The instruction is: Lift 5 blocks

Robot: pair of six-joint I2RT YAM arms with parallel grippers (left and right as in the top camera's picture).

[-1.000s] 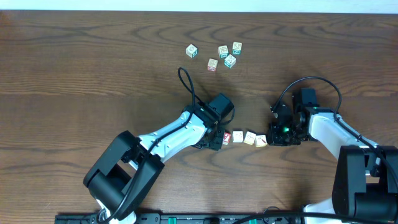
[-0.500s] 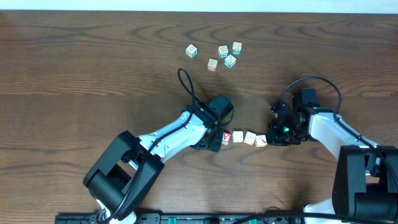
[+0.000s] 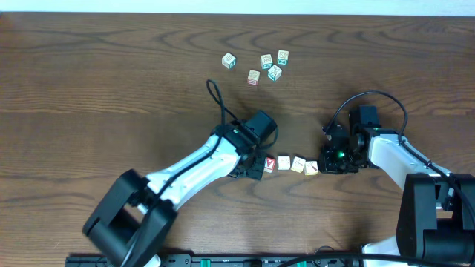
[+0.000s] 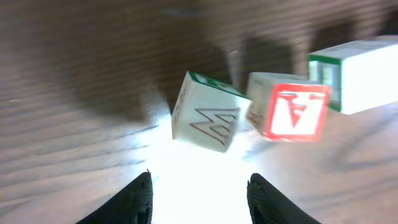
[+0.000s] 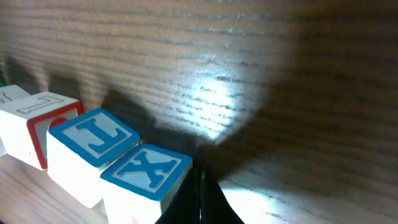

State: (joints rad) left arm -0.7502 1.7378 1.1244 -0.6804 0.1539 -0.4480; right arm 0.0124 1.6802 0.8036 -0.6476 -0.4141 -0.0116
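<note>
Left arm [image 3: 200,165] stretched, jaws apart, empty, left of row of pale wooden cubes [image 3: 291,164]; right arm [image 3: 386,152] folded, jaws shut, right of it

**Overhead view:** prints on the row of small pale wooden cubes [image 3: 298,164] and on the cluster of five small cubes [image 3: 266,61] near the far edge of the dark wooden table [image 3: 111,59] are too small to read. The black left gripper [image 3: 256,167] hides the row's left end.

**Left wrist view:** all is blurred, and the white green-edged cube [image 4: 360,74] is cut by the right edge.

**Right wrist view:** the red-edged white cube [image 5: 31,124] is cut by the left edge, and the blue-X cube [image 5: 146,174] by the bottom edge.
</note>
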